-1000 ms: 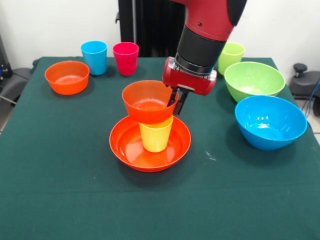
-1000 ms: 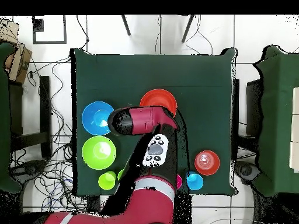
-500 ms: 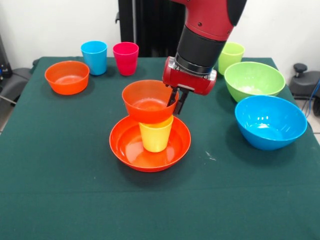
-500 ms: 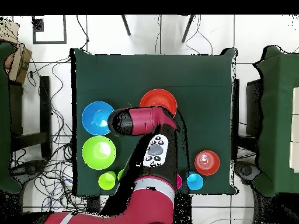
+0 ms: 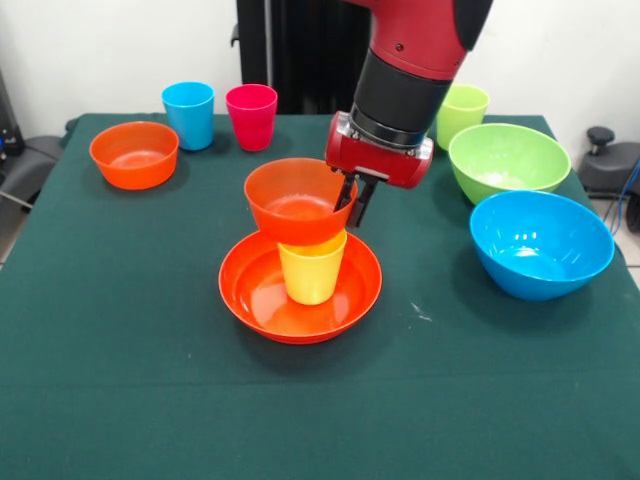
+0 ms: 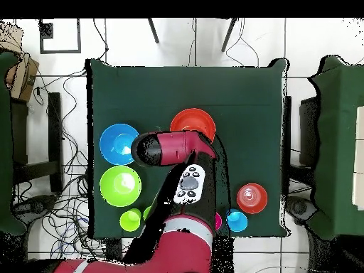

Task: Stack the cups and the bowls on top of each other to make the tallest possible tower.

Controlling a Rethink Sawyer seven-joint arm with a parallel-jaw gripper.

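Front view has the red and black hand [image 5: 352,207] right at the rim of the small glossy orange plastic bowl [image 5: 297,202]. One dark finger [image 5: 343,198] dips inside the bowl and the other sits just outside its right wall, so the rim is between them, but I honestly can't tell if they're pinching it or loose.

That bowl sits on the mouth of an upright yellow plastic cup [image 5: 312,272], and the cup stands in the middle of the wide shallow orange plastic bowl [image 5: 299,288] on the dark green table [image 5: 120,380]. So the tower is three pieces, around the table's middle.

Further out: another small orange bowl [image 5: 134,154] at far left, then a sky blue plastic cup [image 5: 189,115] and a pink plastic cup [image 5: 251,116] side by side along the far edge. On the right, a big blue plastic bowl [image 5: 541,243] sits nearer, a big lime green plastic bowl [image 5: 508,161] behind it, and a light green plastic cup [image 5: 462,110] at far right, partly hidden by the arm.

Overhead view mostly shows the arm [image 6: 170,149] covering the stack.
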